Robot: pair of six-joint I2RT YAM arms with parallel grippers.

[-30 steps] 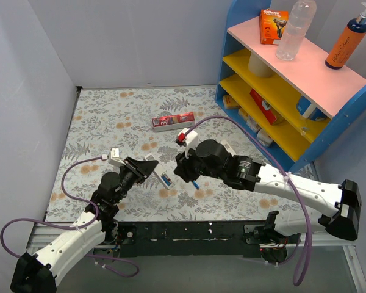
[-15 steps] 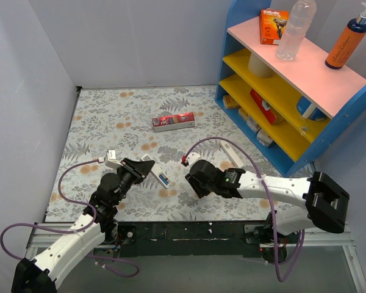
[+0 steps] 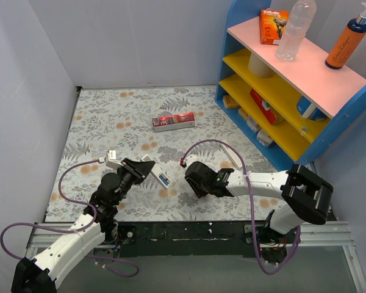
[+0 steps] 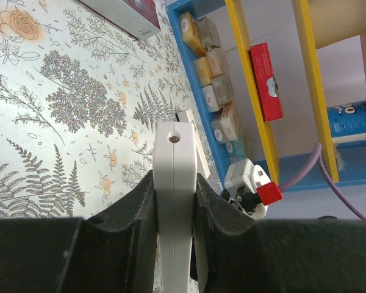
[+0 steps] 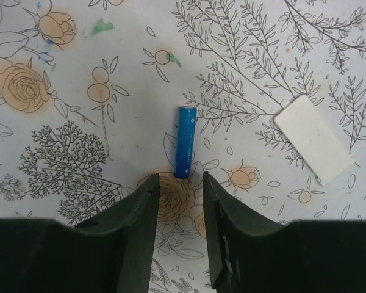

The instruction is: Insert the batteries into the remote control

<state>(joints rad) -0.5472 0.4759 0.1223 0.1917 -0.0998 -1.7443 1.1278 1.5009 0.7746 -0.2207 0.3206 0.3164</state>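
Note:
My left gripper [image 4: 175, 204] is shut on the white remote control [image 4: 174, 160], held edge-on above the mat. In the top view the left gripper [image 3: 147, 171] holds the remote control [image 3: 160, 177] with a blue battery showing in its open compartment. My right gripper [image 5: 179, 180] is open, low over the mat. A blue battery [image 5: 185, 141] lies flat just beyond its fingertips, in line with the gap and untouched. In the top view the right gripper [image 3: 193, 185] hides that battery.
A white flat cover piece [image 5: 314, 139] lies to the right of the battery. A red carton [image 3: 174, 122] lies mid-mat. The blue shelf unit [image 3: 229, 36] with yellow and pink shelves stands at the right, holding boxes and bottles. A purple cable loops over the right arm.
The right arm has dropped from beside the remote down to the mat and now hovers low over the blue battery. The left arm has kept hold of the remote, almost still.

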